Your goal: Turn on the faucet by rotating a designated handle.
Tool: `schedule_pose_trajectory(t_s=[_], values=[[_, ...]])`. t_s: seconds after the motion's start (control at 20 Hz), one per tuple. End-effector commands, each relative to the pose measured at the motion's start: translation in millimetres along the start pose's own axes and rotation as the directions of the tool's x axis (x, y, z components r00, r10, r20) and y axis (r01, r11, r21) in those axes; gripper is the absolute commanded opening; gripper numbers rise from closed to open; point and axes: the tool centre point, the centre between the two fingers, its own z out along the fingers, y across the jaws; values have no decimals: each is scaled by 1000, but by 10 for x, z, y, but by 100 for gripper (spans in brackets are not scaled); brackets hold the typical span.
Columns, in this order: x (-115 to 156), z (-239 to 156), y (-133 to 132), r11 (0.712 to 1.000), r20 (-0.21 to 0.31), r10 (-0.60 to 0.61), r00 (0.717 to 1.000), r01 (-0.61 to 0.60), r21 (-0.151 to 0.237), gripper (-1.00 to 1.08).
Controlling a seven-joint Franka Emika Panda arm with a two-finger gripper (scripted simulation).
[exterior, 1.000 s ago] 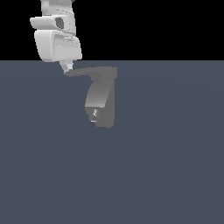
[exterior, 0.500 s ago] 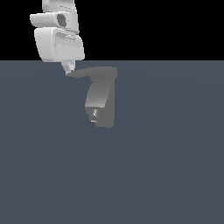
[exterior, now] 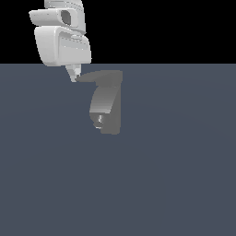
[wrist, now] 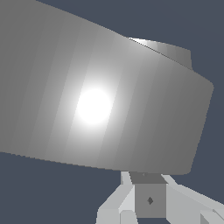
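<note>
The pincer (exterior: 74, 76) touches the handle's (exterior: 94, 76) pointed tip atop the faucet (exterior: 107, 107) on the table (exterior: 184, 175); its opening I cannot tell. Push steadily sideways, staying on the tip.

Flat slate-blue ground (exterior: 175, 175) under a plain black backdrop (exterior: 175, 27), evenly lit.
</note>
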Motion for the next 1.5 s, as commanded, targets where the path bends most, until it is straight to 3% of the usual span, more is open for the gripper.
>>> schedule_pose_trajectory(t_s=[0.0, 0.3, 1.45], values=[[73, 1, 64, 1000, -2, 5, 1000, -5, -2, -100], [97, 0, 140, 1000, 0, 2, 1000, -2, -1, -100], [1213, -4, 226, 1000, -2, 8, 1000, -8, -3, -100]])
